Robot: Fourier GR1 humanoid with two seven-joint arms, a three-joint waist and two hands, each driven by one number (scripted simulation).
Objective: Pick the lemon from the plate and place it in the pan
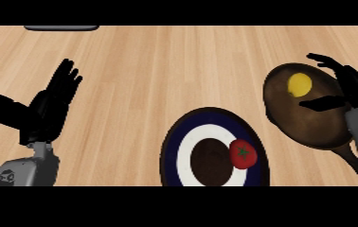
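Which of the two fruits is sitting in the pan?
The yellow lemon, inside the dark pan by the right hand. The red tomato sits on the ringed plate instead.

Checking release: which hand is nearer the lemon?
Right. The right hand is open just right of the lemon, at the rim of the pan; the left hand rests far off at the view's left.

Bright, even light washes the pale wooden tabletop [174, 65], while the round dark-brown pan [308, 122] at its right side looks dim and matte.
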